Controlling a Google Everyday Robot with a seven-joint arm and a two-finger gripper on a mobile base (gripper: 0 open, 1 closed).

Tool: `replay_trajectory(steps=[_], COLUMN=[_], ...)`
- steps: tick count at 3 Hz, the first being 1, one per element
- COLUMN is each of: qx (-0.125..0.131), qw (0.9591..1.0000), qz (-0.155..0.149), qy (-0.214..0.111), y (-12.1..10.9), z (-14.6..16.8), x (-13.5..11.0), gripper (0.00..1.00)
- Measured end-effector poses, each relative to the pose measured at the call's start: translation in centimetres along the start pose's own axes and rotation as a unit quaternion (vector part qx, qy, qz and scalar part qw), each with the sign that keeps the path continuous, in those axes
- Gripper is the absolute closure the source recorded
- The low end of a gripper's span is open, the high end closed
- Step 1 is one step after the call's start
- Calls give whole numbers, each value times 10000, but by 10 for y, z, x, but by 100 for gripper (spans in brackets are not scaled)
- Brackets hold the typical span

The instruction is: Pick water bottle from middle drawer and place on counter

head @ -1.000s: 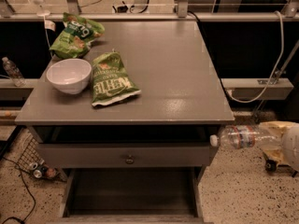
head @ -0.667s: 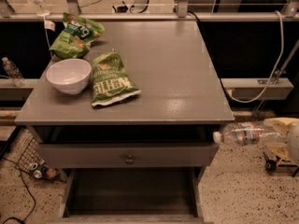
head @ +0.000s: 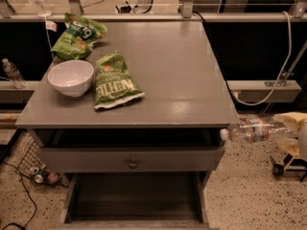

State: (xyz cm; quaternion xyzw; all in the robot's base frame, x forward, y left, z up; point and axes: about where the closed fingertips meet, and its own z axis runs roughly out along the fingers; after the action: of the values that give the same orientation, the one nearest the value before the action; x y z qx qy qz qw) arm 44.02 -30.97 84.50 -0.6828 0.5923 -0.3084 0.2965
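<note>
The water bottle (head: pixel 253 130) is clear with a white cap and a label. It hangs sideways in the air just right of the cabinet, at about counter-edge height, cap pointing toward the cabinet. My gripper (head: pixel 288 128) comes in from the right edge and is shut on the bottle's base end. The middle drawer (head: pixel 134 198) is pulled open low at the front, and its dark floor is bare. The grey counter (head: pixel 182 71) lies to the left of the bottle and slightly above it.
On the counter's left side are a white bowl (head: pixel 71 77) and two green chip bags (head: pixel 112 82) (head: pixel 76 35). A shut drawer front with a knob (head: pixel 133 164) sits above the open drawer. Another clear bottle (head: pixel 12 73) stands far left. A small wheeled cart (head: pixel 288 163) is on the floor at the right.
The gripper has lifted the water bottle slightly up and to the right beside the cabinet. Nothing on the counter has moved.
</note>
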Motion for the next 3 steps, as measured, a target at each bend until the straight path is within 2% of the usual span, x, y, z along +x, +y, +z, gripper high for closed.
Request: replay_trajectory(steps=[3], qx=[413], qw=[9976], qz=[-509], qy=[-224], y=[-39], z=[2], x=[-23], gripper=[100])
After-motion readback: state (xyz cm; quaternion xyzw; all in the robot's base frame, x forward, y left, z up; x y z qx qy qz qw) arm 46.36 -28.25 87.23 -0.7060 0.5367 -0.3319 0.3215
